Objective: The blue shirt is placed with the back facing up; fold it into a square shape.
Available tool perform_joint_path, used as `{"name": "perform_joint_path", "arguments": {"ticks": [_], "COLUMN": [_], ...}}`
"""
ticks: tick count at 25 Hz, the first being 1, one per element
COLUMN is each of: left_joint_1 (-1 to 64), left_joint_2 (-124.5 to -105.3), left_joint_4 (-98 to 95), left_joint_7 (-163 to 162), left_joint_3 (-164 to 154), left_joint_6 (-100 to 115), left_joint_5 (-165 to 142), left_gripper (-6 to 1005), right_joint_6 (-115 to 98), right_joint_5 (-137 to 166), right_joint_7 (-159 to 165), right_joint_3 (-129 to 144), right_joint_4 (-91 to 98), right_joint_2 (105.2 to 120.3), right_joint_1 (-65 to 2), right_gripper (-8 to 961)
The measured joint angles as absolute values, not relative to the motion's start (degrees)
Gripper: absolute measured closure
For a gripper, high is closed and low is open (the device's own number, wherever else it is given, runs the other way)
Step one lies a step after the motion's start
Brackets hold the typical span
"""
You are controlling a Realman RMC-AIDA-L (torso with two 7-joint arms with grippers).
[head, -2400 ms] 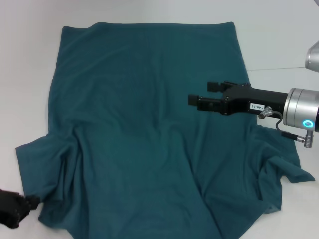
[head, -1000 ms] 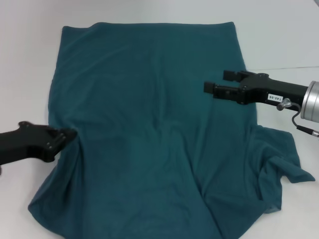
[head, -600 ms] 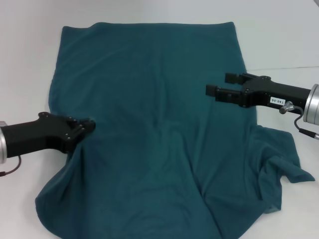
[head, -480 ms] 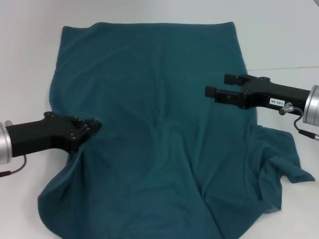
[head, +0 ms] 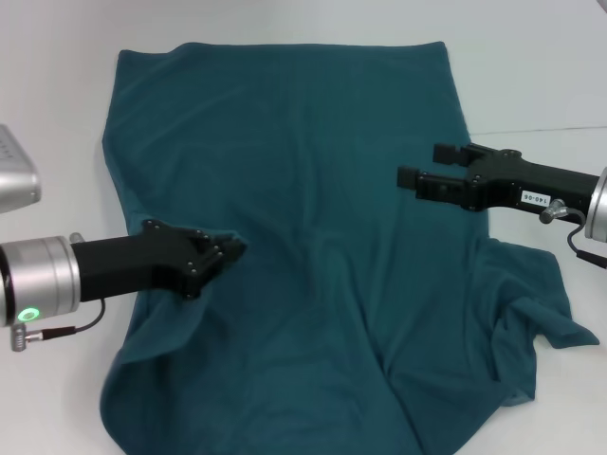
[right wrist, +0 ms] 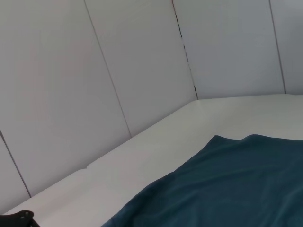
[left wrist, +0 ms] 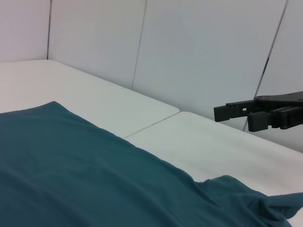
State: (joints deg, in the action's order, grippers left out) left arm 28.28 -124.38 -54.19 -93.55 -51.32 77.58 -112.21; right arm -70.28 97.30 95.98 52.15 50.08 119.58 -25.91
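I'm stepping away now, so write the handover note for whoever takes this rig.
Left end effector: shut on the blue shirt, carrying its left sleeve side inward over the body.
Right end effector: open, held above the shirt's right edge, gripping nothing.
Shirt: back up on the white table, right sleeve bunched.
Done: left fold begun.
Left: finish it, fold the right side, then fold into a square.

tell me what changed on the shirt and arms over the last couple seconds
The left pincer came in from the near-left corner, shut on the blue shirt's left sleeve, and dragged it inward over the body, folding that side over. The right pincer, open above the shirt's right side, drew back slightly to the right. The shirt's far hem and bunched right sleeve stayed as they were.
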Motion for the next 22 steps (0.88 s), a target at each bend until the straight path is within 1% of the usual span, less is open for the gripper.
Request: {"name": "perform_joint_path", "arguments": {"ticks": [22], "left_joint_1": [30.3], "left_joint_2": [-124.36], "left_joint_4": [-48.8], "left_joint_7": [-90.0], "left_joint_3": [-56.7], "left_joint_6": [73.3], "left_joint_5": [-104.6], "left_gripper": [964], "right_joint_6": [-71.2], "right_joint_5": [97.2], "right_joint_7": [96.0], "right_joint_3": [52.1], "right_joint_4": [50.5], "right_joint_2": [119.77], "right_joint_1": [-24.6], "right_gripper": [36]}}
